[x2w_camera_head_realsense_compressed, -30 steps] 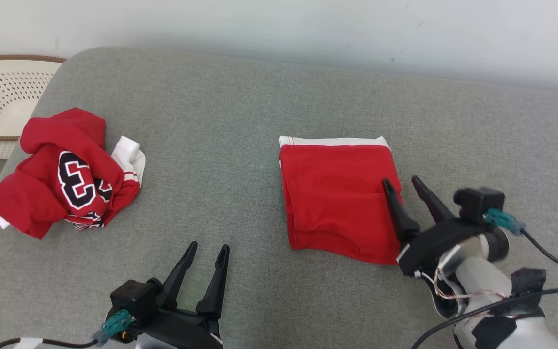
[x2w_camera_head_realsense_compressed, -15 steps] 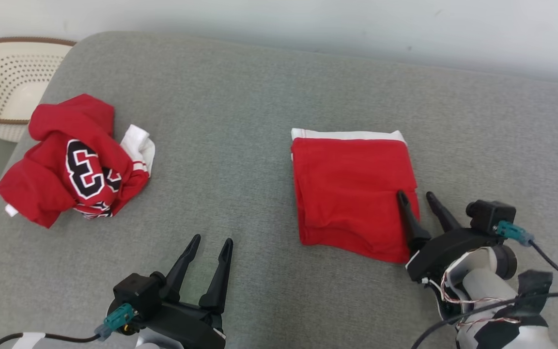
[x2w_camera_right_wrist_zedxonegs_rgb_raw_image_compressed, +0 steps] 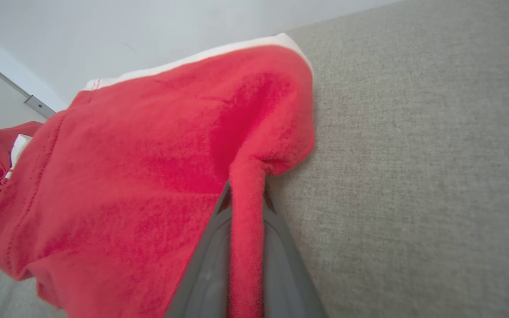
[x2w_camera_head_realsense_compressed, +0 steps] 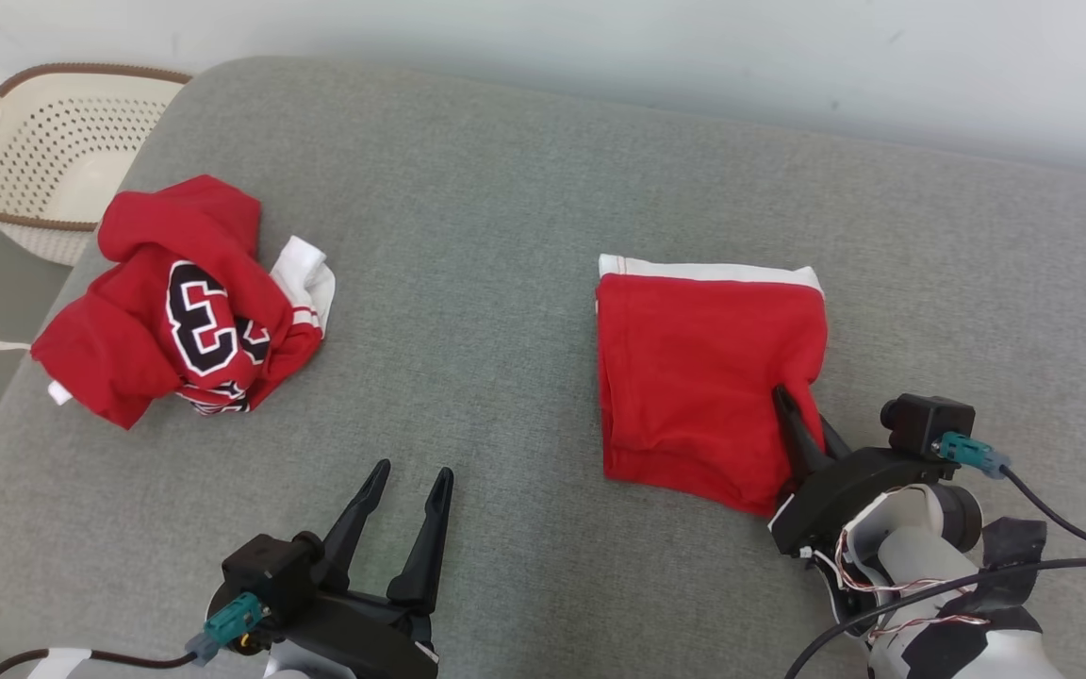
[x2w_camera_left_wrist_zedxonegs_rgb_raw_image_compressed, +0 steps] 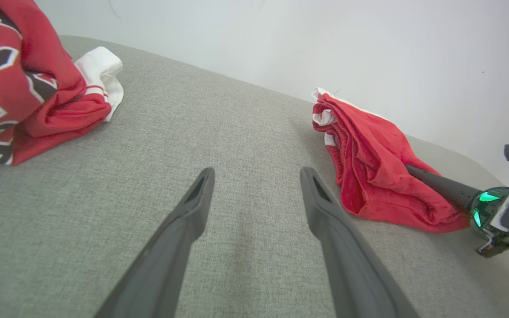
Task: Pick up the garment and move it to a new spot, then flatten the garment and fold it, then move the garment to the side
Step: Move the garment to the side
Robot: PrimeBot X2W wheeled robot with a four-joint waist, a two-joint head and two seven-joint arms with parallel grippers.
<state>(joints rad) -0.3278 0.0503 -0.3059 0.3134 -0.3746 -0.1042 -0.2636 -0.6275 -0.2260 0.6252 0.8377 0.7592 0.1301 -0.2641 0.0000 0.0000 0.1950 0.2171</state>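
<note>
A folded red garment (x2w_camera_head_realsense_compressed: 708, 368) with a white band along its far edge lies on the grey cushion (x2w_camera_head_realsense_compressed: 505, 189), right of centre. My right gripper (x2w_camera_head_realsense_compressed: 799, 413) is shut on its near right edge, and a ridge of red cloth (x2w_camera_right_wrist_zedxonegs_rgb_raw_image_compressed: 245, 212) is pinched between the two fingers. The left wrist view has the garment (x2w_camera_left_wrist_zedxonegs_rgb_raw_image_compressed: 369, 163) bunched up against the right gripper's finger (x2w_camera_left_wrist_zedxonegs_rgb_raw_image_compressed: 435, 185). My left gripper (x2w_camera_head_realsense_compressed: 411, 471) stands open over bare cushion at the lower left, holding nothing, its fingers (x2w_camera_left_wrist_zedxonegs_rgb_raw_image_compressed: 192, 207) spread apart.
A crumpled red jersey (x2w_camera_head_realsense_compressed: 185, 311) with a black-and-white number lies at the cushion's left end. Beyond that end, a cream perforated basket (x2w_camera_head_realsense_compressed: 53, 141) stands on the floor. A pale wall runs behind the cushion.
My right gripper's fingers, open over the garment's right edge before, have closed on it. The head camera has shifted, so the whole picture slid right. The left gripper has kept still.
</note>
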